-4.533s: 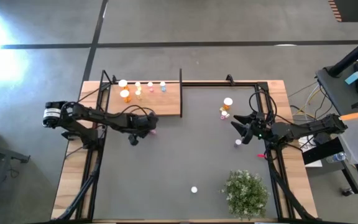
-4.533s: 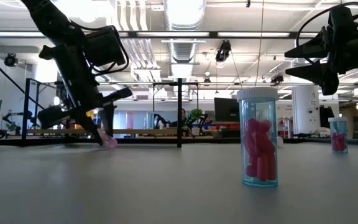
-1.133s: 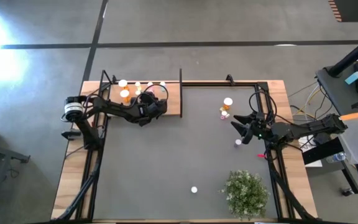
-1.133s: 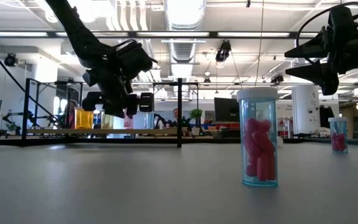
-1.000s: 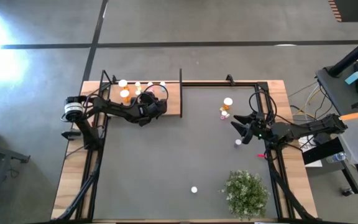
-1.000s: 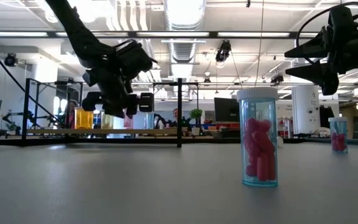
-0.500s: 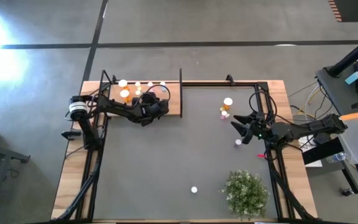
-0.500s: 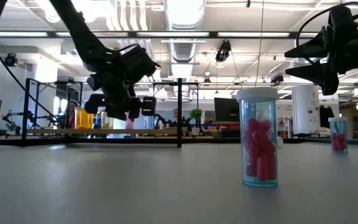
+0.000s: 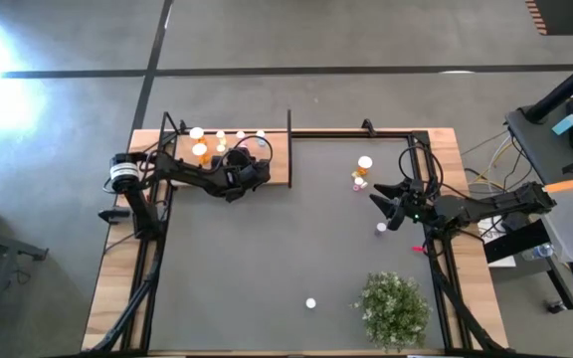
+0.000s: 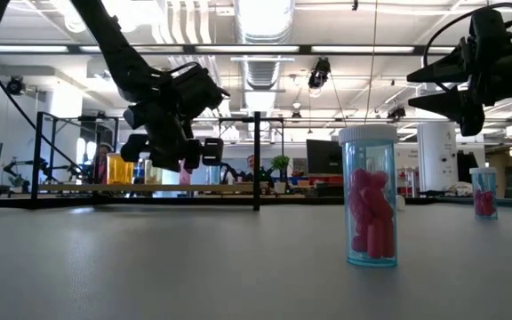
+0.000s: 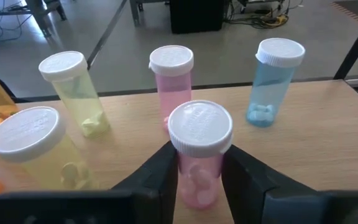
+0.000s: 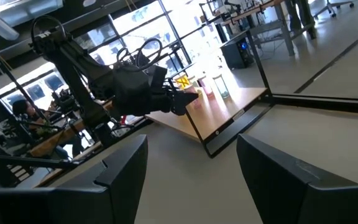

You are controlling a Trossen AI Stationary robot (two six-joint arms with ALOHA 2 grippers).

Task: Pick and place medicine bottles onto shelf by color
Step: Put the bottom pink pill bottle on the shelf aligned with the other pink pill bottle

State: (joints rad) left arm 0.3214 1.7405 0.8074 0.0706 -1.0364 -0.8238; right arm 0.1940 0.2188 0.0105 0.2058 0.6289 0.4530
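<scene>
- Left gripper [image 11: 197, 177]: over the shelf [image 9: 267, 164] at the table's 11 o'clock; its fingers [image 11: 160, 171] are clamped on a pink bottle [image 11: 199, 152], white-capped, upright, base on the board.
- Second pink bottle [image 11: 171, 78]: just beyond the held one, at 12 o'clock from it, upright on the wood.
- Blue bottle [image 11: 272, 81]: at about 2 o'clock from the held bottle, upright, apart from the pink pair.
- Yellow-green bottles: one [image 11: 73, 90] at 10 o'clock from the held bottle, another [image 11: 33, 146] nearer, at 9 o'clock; both upright.
- Orange bottles [image 9: 199, 147]: at the shelf's 9 o'clock end.
- Right gripper [image 9: 386, 209]: at the table's 3 o'clock, raised above the mat, fingers apart, nothing between them.
- Bottles off the shelf: a cluster with one orange bottle [image 9: 365, 164] at the table's 1 o'clock, a small one [image 9: 381, 229] just beside the right gripper, and a blue bottle with pink contents [image 10: 369, 196] alone at 6 o'clock.
- Green plant [image 9: 394, 308]: at the table's 5 o'clock.
</scene>
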